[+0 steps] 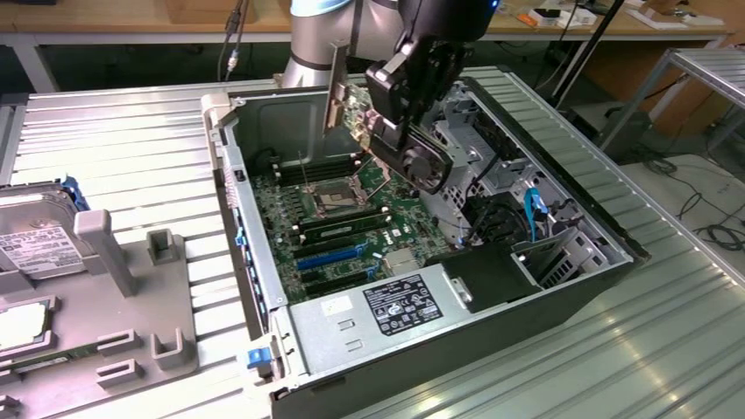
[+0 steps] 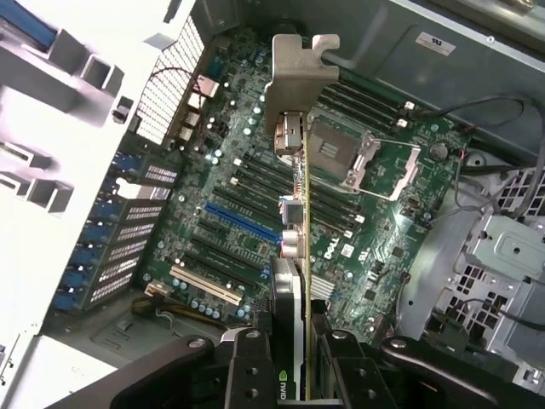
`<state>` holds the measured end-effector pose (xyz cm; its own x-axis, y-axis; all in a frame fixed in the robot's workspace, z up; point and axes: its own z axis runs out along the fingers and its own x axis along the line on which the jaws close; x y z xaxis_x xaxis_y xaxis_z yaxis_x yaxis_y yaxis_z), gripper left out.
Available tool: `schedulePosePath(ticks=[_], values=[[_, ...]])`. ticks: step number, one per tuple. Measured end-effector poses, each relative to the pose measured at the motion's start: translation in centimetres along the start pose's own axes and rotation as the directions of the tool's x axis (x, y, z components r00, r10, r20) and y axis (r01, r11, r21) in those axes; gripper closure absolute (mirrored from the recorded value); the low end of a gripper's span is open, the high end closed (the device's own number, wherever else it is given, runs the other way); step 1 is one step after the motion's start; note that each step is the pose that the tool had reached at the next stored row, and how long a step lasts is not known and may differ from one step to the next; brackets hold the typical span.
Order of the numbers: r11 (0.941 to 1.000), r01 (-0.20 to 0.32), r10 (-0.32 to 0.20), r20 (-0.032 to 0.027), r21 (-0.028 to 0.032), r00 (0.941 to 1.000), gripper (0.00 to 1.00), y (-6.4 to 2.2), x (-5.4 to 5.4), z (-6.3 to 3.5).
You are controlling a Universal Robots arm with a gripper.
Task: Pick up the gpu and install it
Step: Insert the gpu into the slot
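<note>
Holding the gpu (image 1: 345,98) on edge, the gripper (image 1: 375,131) is clenched on the card above the open case (image 1: 605,262). Pick-up is done; installation is not. The card hangs over the motherboard (image 2: 213,196) and appears clear of the slots, with its bracket at the end away from the gripper. The case lies on a ribbed metal desk (image 1: 675,349). A grey tray (image 1: 152,297) carrying a hard drive (image 1: 35,249) sits at the exterior view's left. Wooden benches (image 1: 117,17) and floor cables (image 1: 710,227) lie beyond.
</note>
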<state>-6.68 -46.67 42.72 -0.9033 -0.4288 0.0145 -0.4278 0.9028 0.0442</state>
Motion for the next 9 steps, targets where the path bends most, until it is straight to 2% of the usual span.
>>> schedulePosePath(ticks=[5, 9], values=[[0.9978, 0.066, -0.066, -0.0029, 0.0008, 0.9978, 0.73, 0.00, 0.00, 0.00], [0.9927, 0.121, -0.121, -0.0055, 0.0014, 0.9926, 0.73, 0.00, 0.00, 0.00]])
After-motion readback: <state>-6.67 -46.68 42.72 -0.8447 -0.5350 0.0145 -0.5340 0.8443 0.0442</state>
